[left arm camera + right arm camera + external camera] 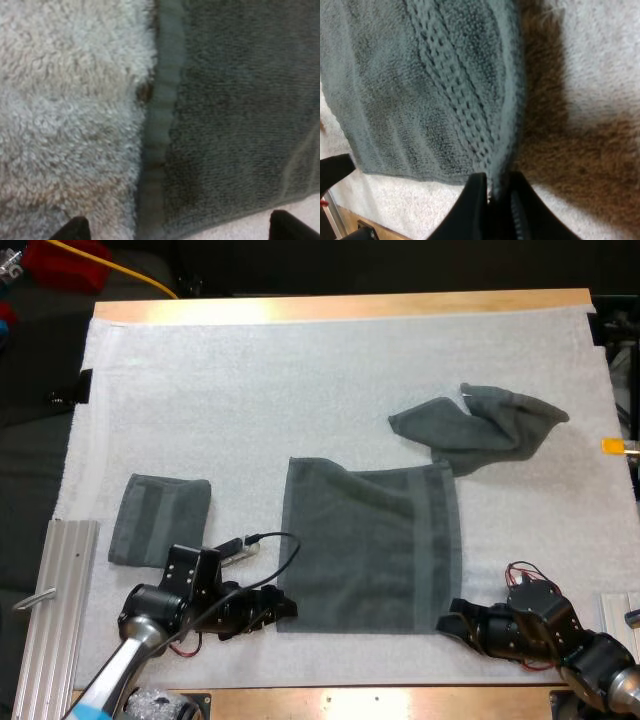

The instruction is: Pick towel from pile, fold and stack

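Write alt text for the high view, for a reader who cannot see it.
A flat towel lies on the mat, the left gripper at its near left corner, the right gripper at its near right. A folded towel lies left; a crumpled towel, farther right.

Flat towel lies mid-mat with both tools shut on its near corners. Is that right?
No. Only the right tool is shut on the flat towel's near corner; the left tool stands open at the other corner, as the left wrist view shows.
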{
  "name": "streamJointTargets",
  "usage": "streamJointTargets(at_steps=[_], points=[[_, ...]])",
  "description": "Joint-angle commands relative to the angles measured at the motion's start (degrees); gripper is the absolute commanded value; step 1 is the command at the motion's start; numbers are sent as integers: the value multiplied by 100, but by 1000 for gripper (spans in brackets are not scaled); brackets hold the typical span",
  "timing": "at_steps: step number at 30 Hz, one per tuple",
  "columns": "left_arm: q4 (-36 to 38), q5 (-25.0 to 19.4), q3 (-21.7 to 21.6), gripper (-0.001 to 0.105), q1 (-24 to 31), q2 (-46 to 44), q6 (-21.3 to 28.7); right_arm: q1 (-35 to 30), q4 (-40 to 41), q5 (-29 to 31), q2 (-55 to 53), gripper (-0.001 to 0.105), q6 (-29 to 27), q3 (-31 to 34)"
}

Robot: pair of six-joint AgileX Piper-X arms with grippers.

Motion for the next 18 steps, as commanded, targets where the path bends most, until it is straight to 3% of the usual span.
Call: streamJointTargets(at_steps=[1, 9, 18], points=[[-90, 80, -5, 68, 11, 143, 126, 0, 22, -124, 34, 3, -30, 24], [-192, 354, -5, 68, 11, 762, 720, 0, 22, -124, 34, 3, -30, 24], [-323, 875, -5, 68, 11, 1197, 919, 0, 22, -124, 34, 3, -30, 24]])
